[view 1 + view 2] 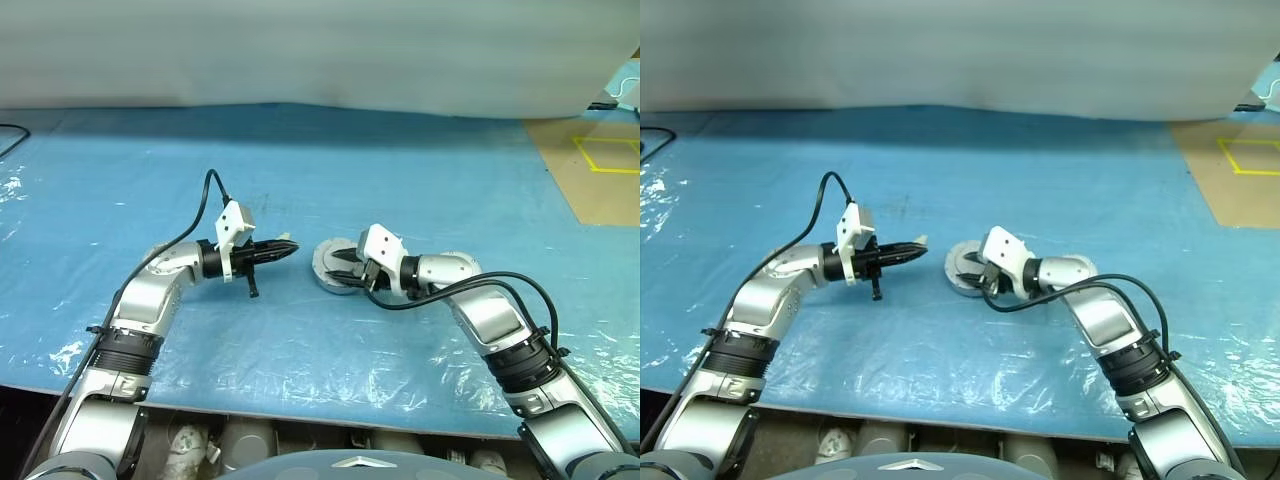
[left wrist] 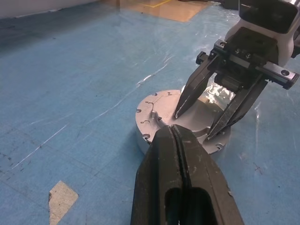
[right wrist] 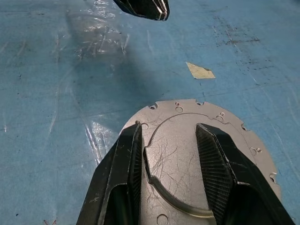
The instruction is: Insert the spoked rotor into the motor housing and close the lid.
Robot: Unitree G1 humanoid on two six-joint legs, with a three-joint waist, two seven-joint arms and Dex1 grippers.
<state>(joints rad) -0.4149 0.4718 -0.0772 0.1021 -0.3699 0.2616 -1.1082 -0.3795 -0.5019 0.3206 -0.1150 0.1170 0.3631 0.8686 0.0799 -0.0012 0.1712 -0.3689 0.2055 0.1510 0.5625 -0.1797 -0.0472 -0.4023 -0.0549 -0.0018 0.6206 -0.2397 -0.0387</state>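
The motor housing, a short round silver can, sits on the blue table mat with the lid lying flat on top, smooth face and small rim bolts up. My right gripper hangs over the lid from the right, open, with both black fingertips down on the lid's top face about its raised middle. My left gripper is shut and empty, pointing at the housing from the left, a short gap away. The spoked rotor is hidden.
A small tan scrap of tape lies on the mat to the left of the housing. Crinkled clear film covers the mat near the table's front edge. A brown board with yellow tape lies at the far right.
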